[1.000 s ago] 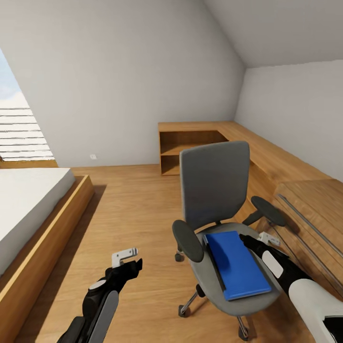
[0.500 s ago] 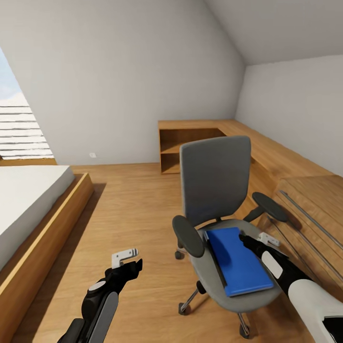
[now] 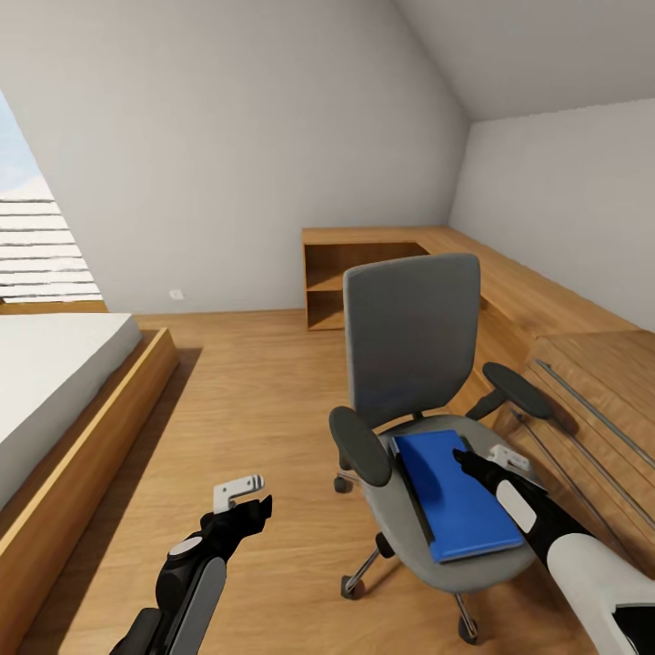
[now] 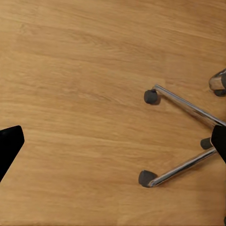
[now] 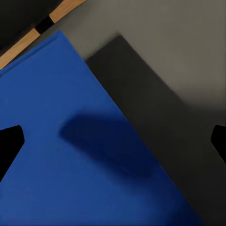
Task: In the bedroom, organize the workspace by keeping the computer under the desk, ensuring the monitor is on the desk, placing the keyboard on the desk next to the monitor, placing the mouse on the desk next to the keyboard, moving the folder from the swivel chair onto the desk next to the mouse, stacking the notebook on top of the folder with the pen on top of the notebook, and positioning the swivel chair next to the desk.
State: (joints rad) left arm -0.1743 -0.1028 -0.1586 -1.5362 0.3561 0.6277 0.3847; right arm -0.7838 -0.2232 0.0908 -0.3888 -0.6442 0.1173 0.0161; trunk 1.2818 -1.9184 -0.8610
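Folder, flat blue rectangle (image 3: 458, 496), lies on the grey padded seat of the swivel chair (image 3: 414, 346), long axis running from the backrest toward the seat's front edge; wooden plank floor (image 3: 246, 400), white sloped walls, low wooden bench (image 3: 546, 318) along the right wall; right hand (image 3: 466, 462), released, has edged further over the folder; left hand (image 3: 250, 496), also released, hangs unchanged above floor.

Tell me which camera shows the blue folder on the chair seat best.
The head view: the whole blue folder lies on the swivel chair seat, a dark flat item under its near-left edge, the right gripper just above it. The right wrist view shows only a close-up corner. The left wrist view shows floor and chair legs.
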